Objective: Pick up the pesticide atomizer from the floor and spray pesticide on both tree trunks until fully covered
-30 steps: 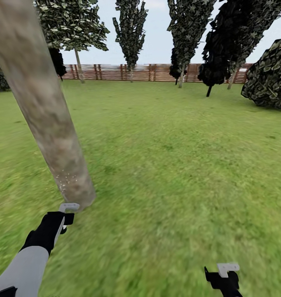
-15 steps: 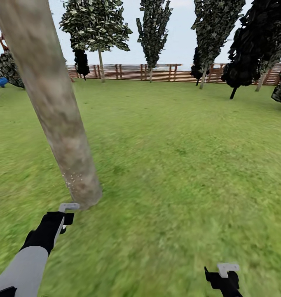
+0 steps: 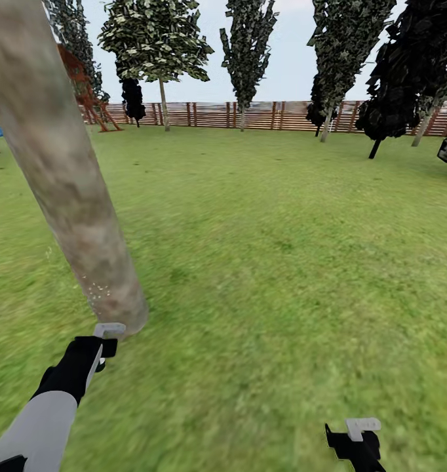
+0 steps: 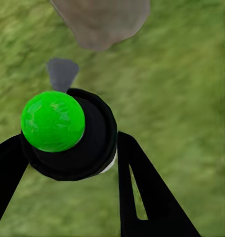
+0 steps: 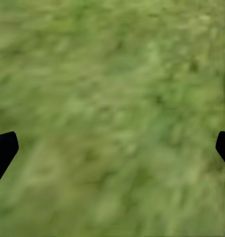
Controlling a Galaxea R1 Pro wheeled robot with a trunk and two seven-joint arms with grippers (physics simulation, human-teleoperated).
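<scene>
Across our head view the lawn point(image 3: 269, 262) runs back to a brown slatted fence point(image 3: 263, 115) at twelve o'clock, with tall trees point(image 3: 246, 39) ranged before it. Since half a second ago the near trunk has slid left, while the far trees have barely shifted: a reddish wooden frame point(image 3: 86, 92) now stands at eleven o'clock where the trunk stood before. The thick mottled tree trunk point(image 3: 66, 177) leans from eleven o'clock down to its foot at about eight o'clock, with a patch of pale specks point(image 3: 97, 292) low on its bark. Our left gripper point(image 3: 104, 335) sits just beside that foot, placed in the picture as before. Our left wrist view shows what the head view cannot: the two dark fingers point(image 4: 142, 197) are closed against the pesticide atomizer point(image 4: 77, 136), a dark round body topped here by a bright green cap, its grey nozzle point(image 4: 62, 73) directed at the trunk's base point(image 4: 100, 22). Our right gripper point(image 3: 360, 436) hangs low at five o'clock; its wrist view has dark fingertips point(image 5: 3, 148) spread wide over bare grass point(image 5: 117, 113), holding nothing.
</scene>
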